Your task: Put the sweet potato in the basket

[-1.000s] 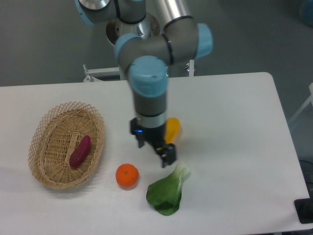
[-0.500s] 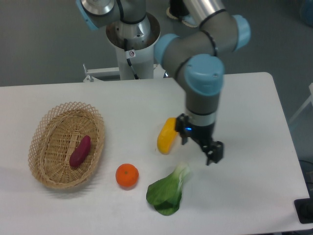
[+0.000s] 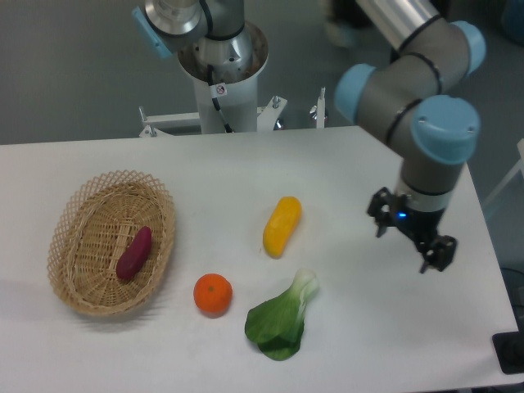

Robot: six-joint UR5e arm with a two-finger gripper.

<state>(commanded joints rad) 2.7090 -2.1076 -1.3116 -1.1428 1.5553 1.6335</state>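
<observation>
The black two-finger gripper [image 3: 408, 240], fingers spread and holding nothing, hangs near the right edge of the smooth white table [image 3: 368, 164], well apart from the oblong yellow vegetable [image 3: 282, 226], leafy bok choy [image 3: 280, 321], round orange [image 3: 213, 293] and the smooth purple sweet potato [image 3: 134, 253] lying inside the oval woven wicker basket [image 3: 80, 205] at far left.

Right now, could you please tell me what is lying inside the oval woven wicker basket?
Only the slim magenta-purple sweet potato lies inside the tan wicker basket, on its floor. The weave directly beneath the tuber is covered.
</observation>
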